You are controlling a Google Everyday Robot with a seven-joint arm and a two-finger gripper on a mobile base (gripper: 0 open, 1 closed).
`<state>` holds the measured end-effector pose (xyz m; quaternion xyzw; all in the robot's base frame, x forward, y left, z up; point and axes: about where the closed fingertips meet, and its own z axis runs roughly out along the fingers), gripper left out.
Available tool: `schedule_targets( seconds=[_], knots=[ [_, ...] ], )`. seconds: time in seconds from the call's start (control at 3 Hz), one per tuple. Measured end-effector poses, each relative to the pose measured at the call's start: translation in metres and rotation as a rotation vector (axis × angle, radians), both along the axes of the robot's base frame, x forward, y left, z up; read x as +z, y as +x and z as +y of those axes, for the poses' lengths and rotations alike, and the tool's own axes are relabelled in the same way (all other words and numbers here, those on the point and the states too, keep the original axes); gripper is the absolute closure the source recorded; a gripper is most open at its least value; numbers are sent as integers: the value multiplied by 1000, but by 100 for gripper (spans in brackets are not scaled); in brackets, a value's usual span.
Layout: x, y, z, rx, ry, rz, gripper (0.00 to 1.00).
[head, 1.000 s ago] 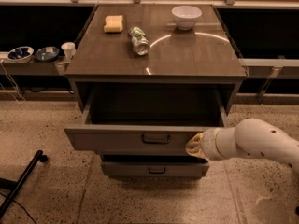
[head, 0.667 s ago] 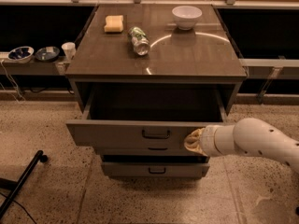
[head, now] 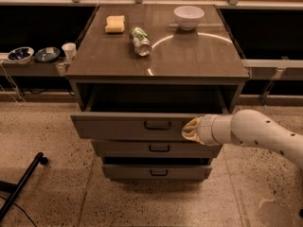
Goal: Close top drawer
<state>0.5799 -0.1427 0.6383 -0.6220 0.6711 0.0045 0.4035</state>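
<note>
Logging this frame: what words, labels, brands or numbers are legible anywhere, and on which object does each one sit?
No text can be read anywhere in this view.
Bottle lying on the cabinet top: green-and-white label, its print too blurred to read.
Top drawer, open, and the gripper against its front, right of the handle: no markings visible.
White bowl and yellow sponge: plain, no lettering.

Yellow sponge [head: 115, 23], lying bottle [head: 140, 41], white bowl [head: 189, 17] on cabinet top [head: 189, 58]; two dishes [head: 20, 54], cup [head: 69, 51] on left ledge [head: 33, 70].
</note>
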Motion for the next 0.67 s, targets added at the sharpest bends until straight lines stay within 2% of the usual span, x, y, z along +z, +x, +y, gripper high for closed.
schedule_targets(
  seconds=[0.33,0.67],
  knots=[
    [0,0,0,0,0,0,100],
    [7,24,-2,-14,17,-28,100]
  ],
)
